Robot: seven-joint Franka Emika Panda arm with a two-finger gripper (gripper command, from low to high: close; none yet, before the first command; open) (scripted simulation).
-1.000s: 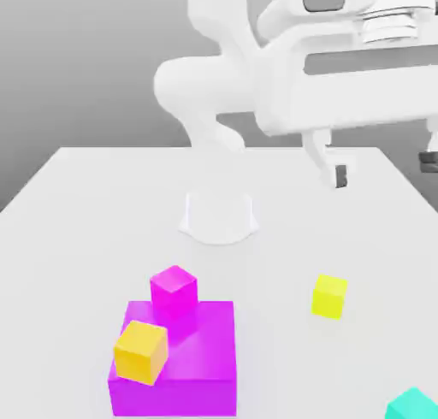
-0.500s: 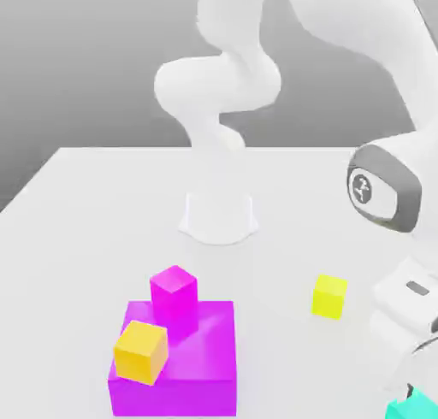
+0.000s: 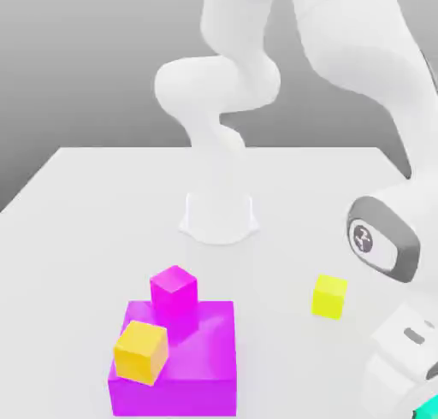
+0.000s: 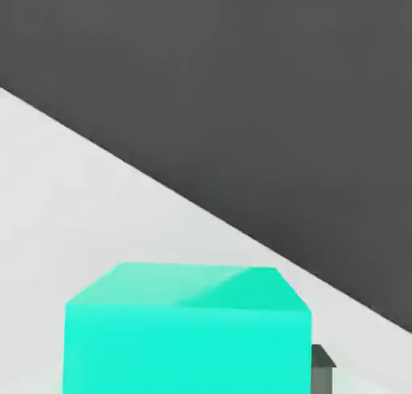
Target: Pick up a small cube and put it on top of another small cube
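Note:
A teal cube sits on the white table near its edge. In the exterior view only a sliver of this teal cube shows at the bottom right corner, under the white hand. My gripper is down around the cube, and one dark fingertip presses against its side, so the gripper is shut on it. A small yellow cube stands apart on the table, to the exterior view's left of the hand and farther back.
A large magenta block lies at the front left in the exterior view. A small magenta cube is at its back edge and an orange cube at its front left corner. The arm's round base stands mid-table.
The arm swung from high at the back right down to the front right corner. The hand sank lower over the teal cube and the fingers closed in on it.

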